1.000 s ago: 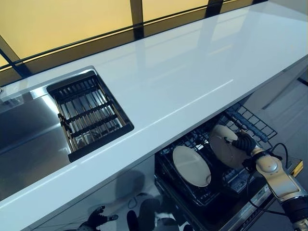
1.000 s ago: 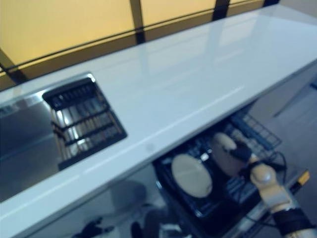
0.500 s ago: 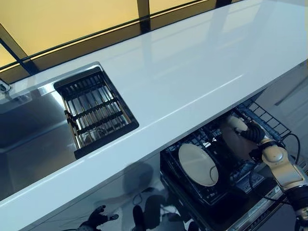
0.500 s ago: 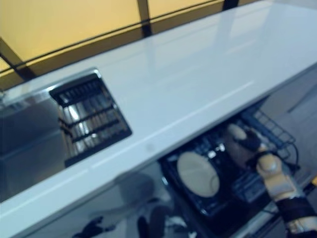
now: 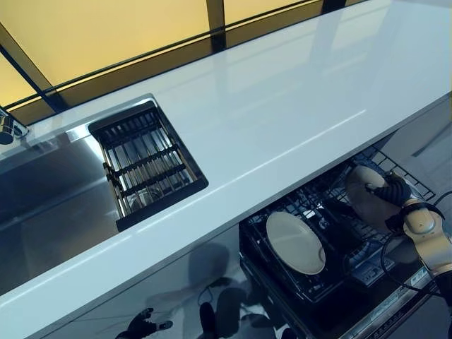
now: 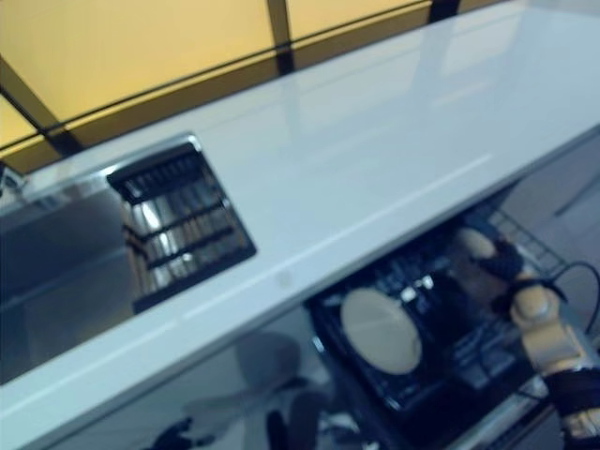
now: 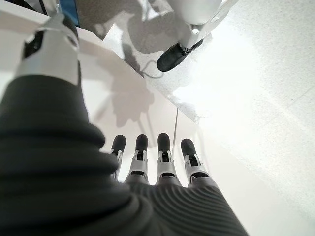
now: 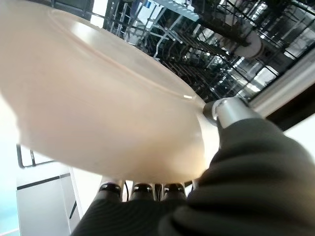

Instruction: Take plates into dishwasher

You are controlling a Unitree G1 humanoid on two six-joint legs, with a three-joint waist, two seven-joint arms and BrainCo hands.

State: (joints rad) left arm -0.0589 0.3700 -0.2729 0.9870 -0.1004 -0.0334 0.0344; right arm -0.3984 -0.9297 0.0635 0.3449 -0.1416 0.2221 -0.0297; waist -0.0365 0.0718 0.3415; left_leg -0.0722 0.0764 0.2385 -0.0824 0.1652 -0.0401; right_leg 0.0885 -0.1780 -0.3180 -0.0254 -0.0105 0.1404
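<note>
My right hand (image 5: 393,192) is shut on a cream plate (image 5: 364,194), holding it on edge over the right side of the pulled-out dishwasher rack (image 5: 332,233). The right wrist view shows the plate (image 8: 98,113) filling the picture, pinched between the thumb (image 8: 227,111) and the fingers (image 8: 140,189), with rack wires beyond. Another cream plate (image 5: 295,241) stands tilted in the rack's left part. My left hand (image 5: 141,326) hangs low near the floor, under the counter, and in the left wrist view its fingers (image 7: 157,157) are straight and hold nothing.
A long white counter (image 5: 282,113) runs above the dishwasher and overhangs the back of the rack. A steel sink (image 5: 42,198) with a black drying grid (image 5: 145,162) lies at the left. A tap (image 5: 6,128) shows at the left edge.
The camera has shifted, so the whole scene sits differently. My right hand has carried the plate further right over the rack, away from the plate that stands in it.
</note>
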